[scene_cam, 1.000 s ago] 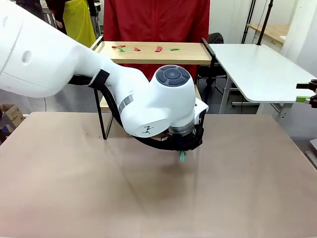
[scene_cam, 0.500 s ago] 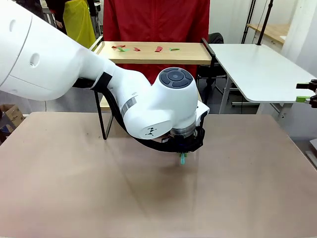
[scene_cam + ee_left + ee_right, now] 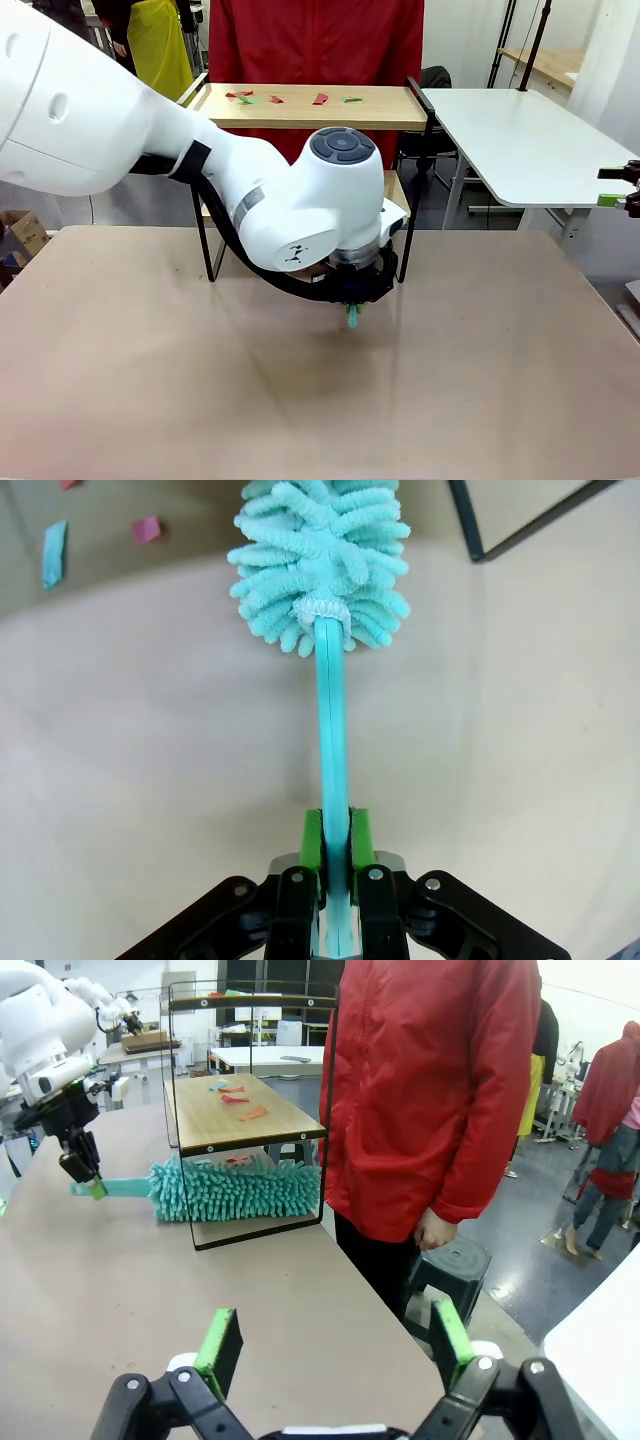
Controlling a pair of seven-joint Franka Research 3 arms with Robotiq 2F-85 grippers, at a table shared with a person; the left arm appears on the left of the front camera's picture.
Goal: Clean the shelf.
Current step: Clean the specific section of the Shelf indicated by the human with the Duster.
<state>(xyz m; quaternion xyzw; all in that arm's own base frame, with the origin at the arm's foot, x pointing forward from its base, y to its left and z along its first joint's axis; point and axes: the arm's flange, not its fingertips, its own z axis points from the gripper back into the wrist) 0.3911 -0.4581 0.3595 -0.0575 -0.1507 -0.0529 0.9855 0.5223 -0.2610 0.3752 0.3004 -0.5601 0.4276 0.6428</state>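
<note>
**Duster held at the foot of the shelf**

Front view: the shelf (image 3: 300, 117) stands at 12 o'clock on the brown counter (image 3: 150, 380), in front of a person in a red jacket (image 3: 315, 40). Red and green paper scraps (image 3: 318, 98) lie on its top board. The left end effector (image 3: 352, 308) hangs near the counter's centre, pointing down.

Left wrist view: its green pads are clamped together on the handle of a teal duster (image 3: 320, 560), whose fluffy head points to 12 o'clock, with more scraps at 11 o'clock.

Right wrist view: the duster head sits inside the frame below the lower board, at 10 o'clock. The right end effector (image 3: 335, 1345) has its fingers spread wide apart, holding nothing.
</note>
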